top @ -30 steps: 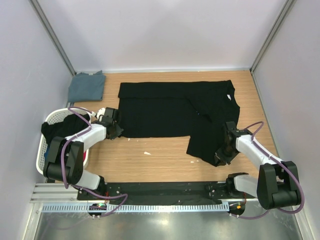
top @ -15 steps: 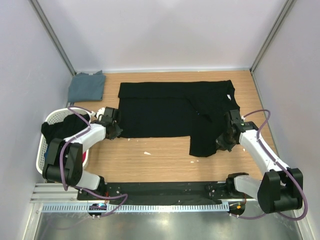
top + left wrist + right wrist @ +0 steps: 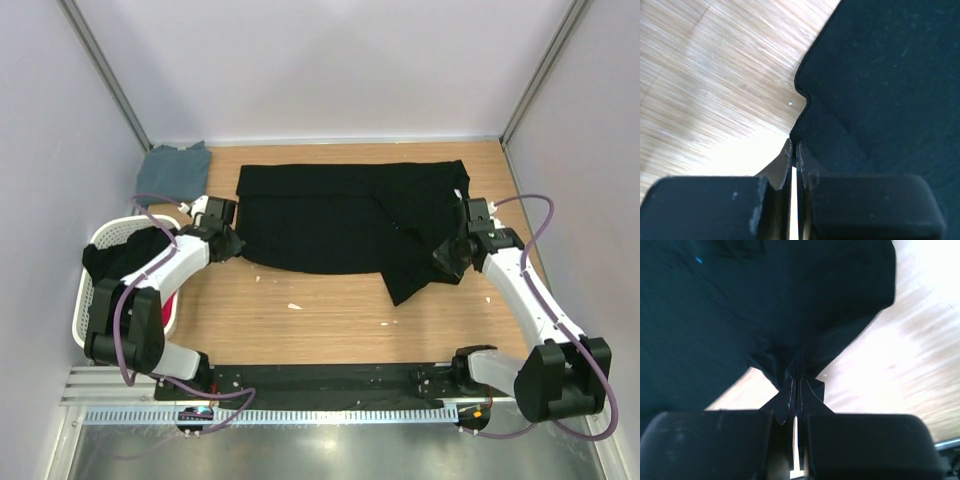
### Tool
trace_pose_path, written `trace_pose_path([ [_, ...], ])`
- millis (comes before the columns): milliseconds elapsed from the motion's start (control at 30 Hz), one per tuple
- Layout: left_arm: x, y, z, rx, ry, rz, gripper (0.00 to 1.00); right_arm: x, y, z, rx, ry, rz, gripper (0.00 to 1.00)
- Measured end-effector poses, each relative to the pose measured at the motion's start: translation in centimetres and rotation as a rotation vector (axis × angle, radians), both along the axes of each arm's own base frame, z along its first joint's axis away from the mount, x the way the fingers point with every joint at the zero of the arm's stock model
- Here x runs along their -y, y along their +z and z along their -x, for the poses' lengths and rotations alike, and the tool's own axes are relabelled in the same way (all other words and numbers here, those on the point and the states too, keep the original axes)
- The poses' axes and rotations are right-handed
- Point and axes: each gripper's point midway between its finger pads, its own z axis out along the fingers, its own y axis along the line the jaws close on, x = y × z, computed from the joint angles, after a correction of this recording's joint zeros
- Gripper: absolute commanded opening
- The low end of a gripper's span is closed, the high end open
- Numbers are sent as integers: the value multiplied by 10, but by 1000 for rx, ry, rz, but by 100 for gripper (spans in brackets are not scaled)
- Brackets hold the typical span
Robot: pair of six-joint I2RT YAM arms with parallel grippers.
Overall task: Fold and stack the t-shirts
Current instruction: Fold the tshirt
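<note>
The large black t-shirt (image 3: 340, 215) lies spread across the far half of the table. My left gripper (image 3: 226, 243) is shut on its near-left corner, seen in the left wrist view (image 3: 794, 147), with the black cloth (image 3: 880, 90) beyond it. My right gripper (image 3: 447, 259) is shut on the bunched near-right part of the black shirt (image 3: 790, 315) and holds it lifted, seen in the right wrist view (image 3: 795, 382). A small light-blue mark (image 3: 698, 260) shows on the cloth. The slate grey-blue t-shirt (image 3: 175, 172) lies folded at the far left corner.
A white laundry basket (image 3: 86, 296) with dark clothes in it stands at the left, beside the left arm. Small white scraps (image 3: 294, 306) lie on the wooden table (image 3: 320, 325). Walls close in the left, right and back.
My right gripper has moved up and away from the near edge, lifting the shirt's near-right part toward the far side. My left gripper has moved slightly away with the near-left corner.
</note>
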Motion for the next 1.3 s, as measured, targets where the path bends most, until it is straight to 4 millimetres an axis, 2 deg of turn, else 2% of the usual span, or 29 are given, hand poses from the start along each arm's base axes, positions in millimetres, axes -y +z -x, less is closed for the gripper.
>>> trace_pose_path([
  [133, 0, -11, 6, -58, 1, -3, 0, 0, 15, -22, 16, -20, 7, 1],
  [200, 2, -10, 8, -89, -2, -1, 0, -1, 24, -33, 25, -25, 7, 1],
  [333, 6, 9, -4, -76, 0, 10, 0, -1, 45, -55, 50, -25, 15, 1],
  [433, 8, 21, -13, -59, 7, 18, 0, 0, 53, -67, 60, -15, 30, 1],
  [767, 6, 8, -8, -174, 49, -1, 0, 13, 49, -88, 9, -13, 94, 1],
  [1033, 5, 13, -17, -172, 80, -8, 0, 24, 69, -116, 63, -24, 104, 1],
  [1300, 4, 21, -28, -156, 93, -20, 0, 26, 70, -132, 61, -7, 116, 1],
])
